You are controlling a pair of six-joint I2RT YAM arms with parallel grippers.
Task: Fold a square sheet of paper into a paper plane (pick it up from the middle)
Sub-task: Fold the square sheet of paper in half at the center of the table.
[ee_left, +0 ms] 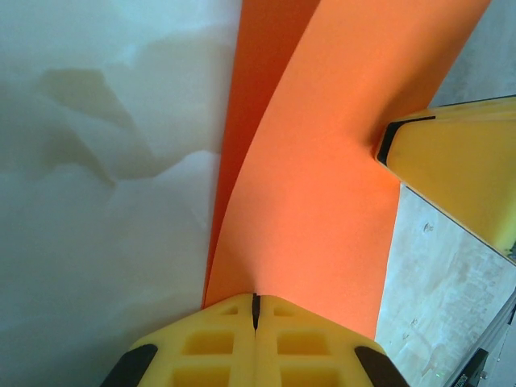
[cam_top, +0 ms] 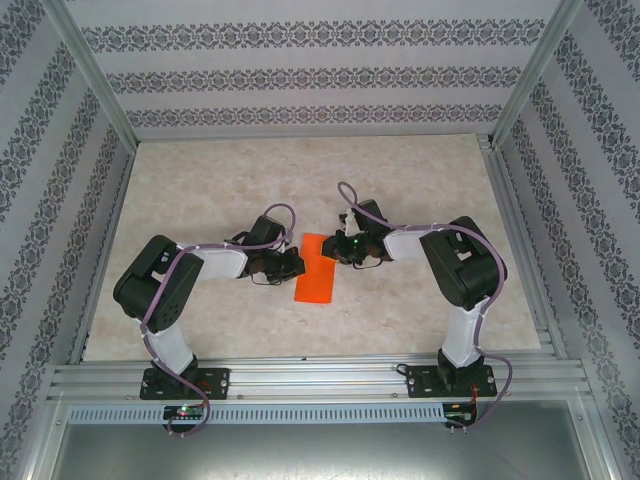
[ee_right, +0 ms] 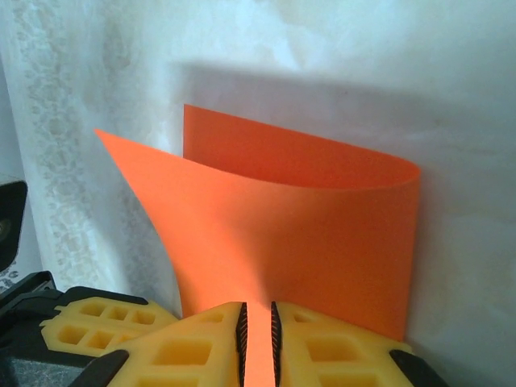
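Observation:
The square sheet of paper (cam_top: 318, 270) is bright orange-red and lies bent over on itself at the table's middle, between my two grippers. In the left wrist view the sheet (ee_left: 322, 161) curves upward, and my left gripper (ee_left: 255, 297) is shut on its near edge. From the right wrist view the paper (ee_right: 298, 234) stands as a curled double layer. My right gripper (ee_right: 258, 310) has its jaws a narrow slit apart, with the orange paper running between them. In the top view the left gripper (cam_top: 293, 263) and right gripper (cam_top: 338, 248) flank the sheet closely.
The beige marbled tabletop (cam_top: 230, 180) stretches around the arms. Patterned wallpaper walls (cam_top: 300, 80) enclose three sides. An aluminium rail (cam_top: 320, 380) runs along the near edge. One yellow finger (ee_left: 459, 161) of the right gripper touches the sheet's far edge.

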